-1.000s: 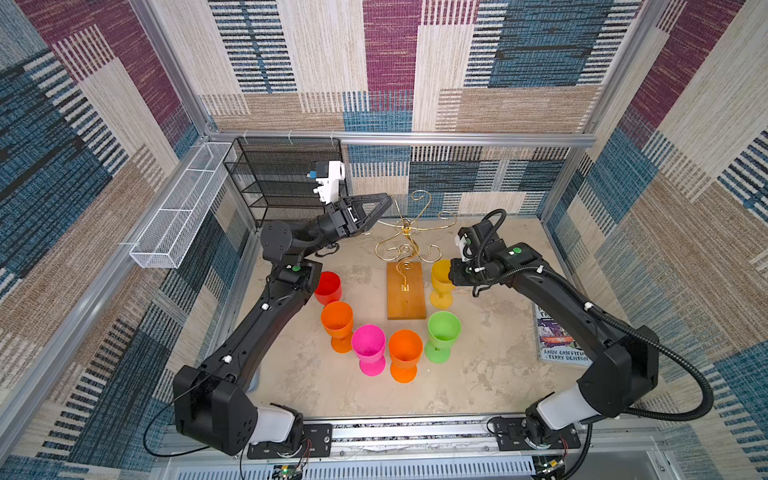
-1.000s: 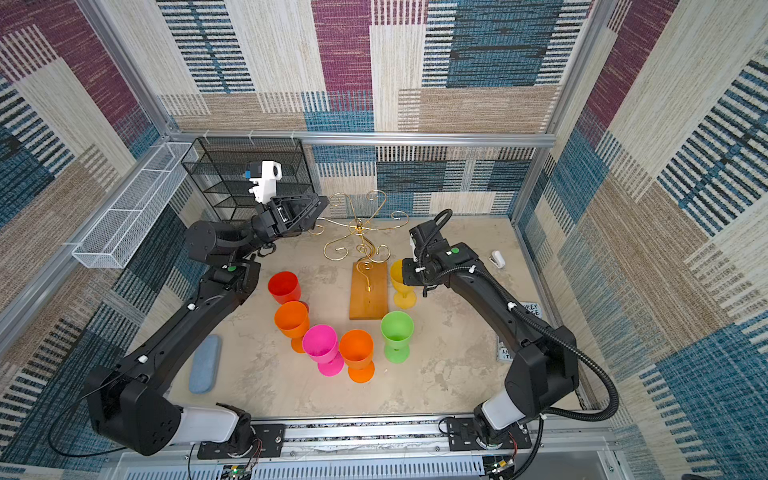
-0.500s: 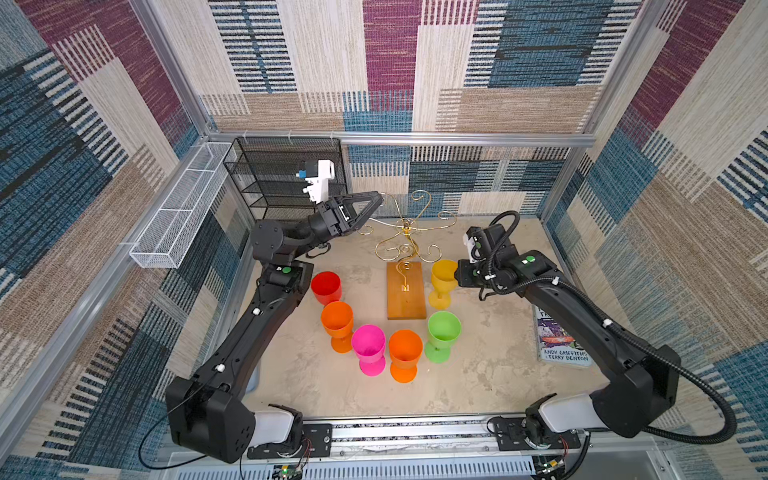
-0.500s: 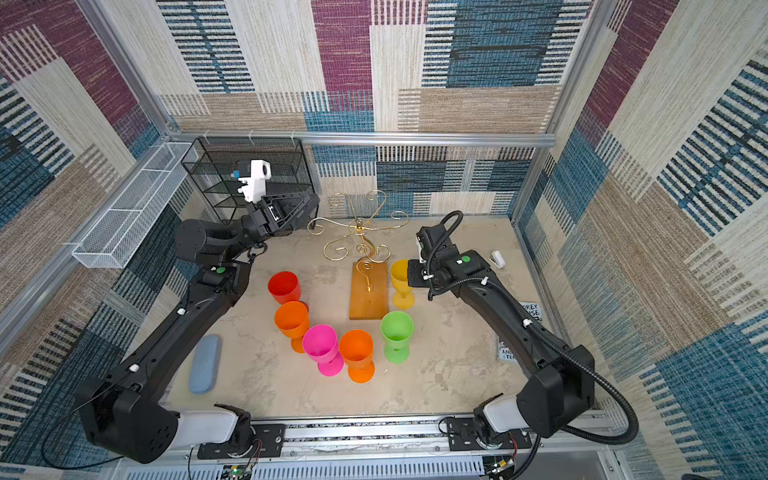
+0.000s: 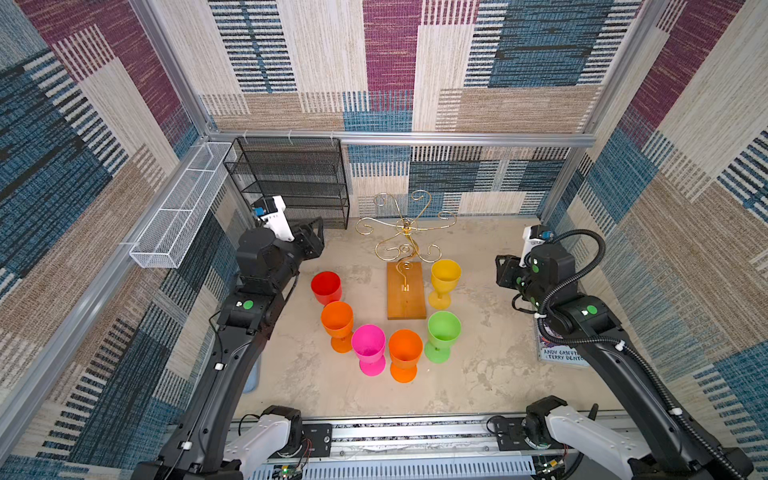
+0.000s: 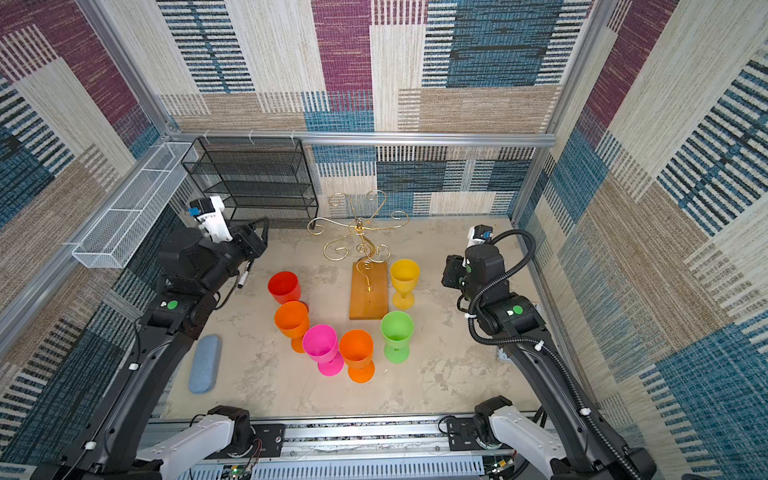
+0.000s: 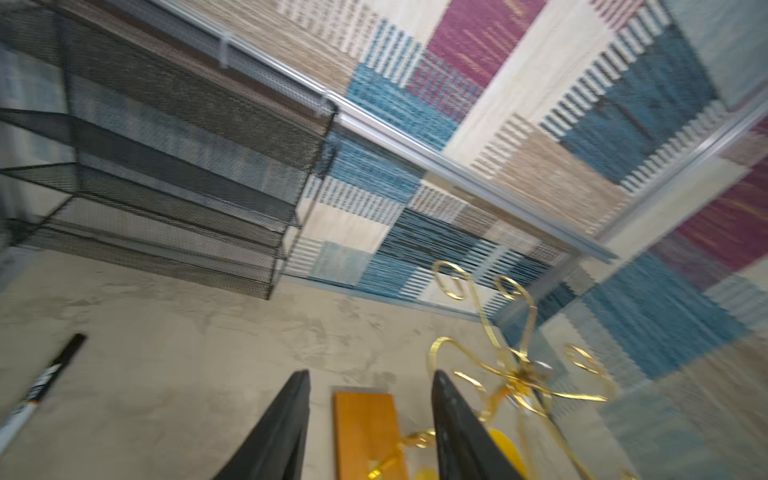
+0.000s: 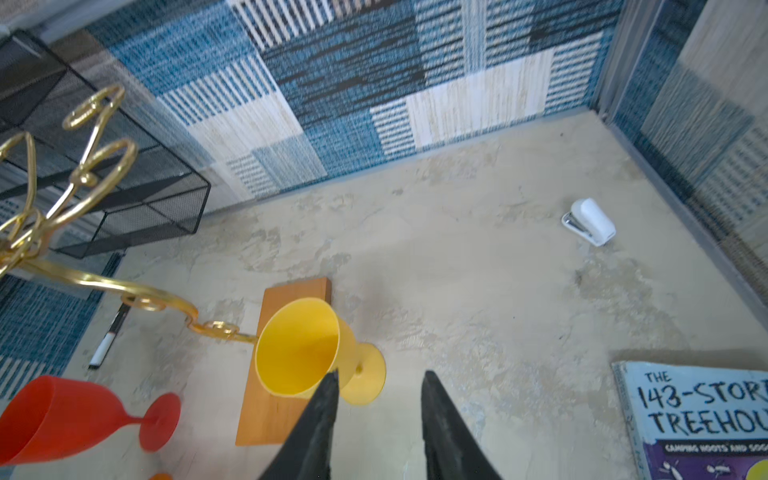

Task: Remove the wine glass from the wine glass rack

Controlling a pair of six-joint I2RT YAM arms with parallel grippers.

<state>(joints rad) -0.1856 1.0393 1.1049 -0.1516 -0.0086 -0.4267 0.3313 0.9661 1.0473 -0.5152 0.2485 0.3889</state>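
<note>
The wine glass rack (image 5: 405, 232) (image 6: 360, 232), a gold wire tree on an orange-brown wooden base (image 5: 406, 291), stands mid-table with nothing hanging on its arms. A yellow wine glass (image 5: 444, 282) (image 8: 299, 345) stands upright on the table just right of the base. My right gripper (image 5: 500, 270) (image 8: 380, 376) is open and empty, well to the right of that glass. My left gripper (image 5: 318, 239) (image 7: 372, 374) is open and empty too, left of the rack, apart from it.
Red (image 5: 326, 286), orange (image 5: 337, 322), pink (image 5: 368, 345), orange (image 5: 405, 351) and green (image 5: 443, 332) glasses stand in an arc before the base. Black mesh shelf (image 5: 295, 183), white wire basket (image 5: 178, 212), book (image 8: 698, 419), stapler (image 8: 590, 222), marker (image 7: 41, 382), blue case (image 6: 204, 363).
My right gripper has opened and drawn back to the right, leaving the yellow glass standing beside the base. My left gripper has pulled back left, away from the rack.
</note>
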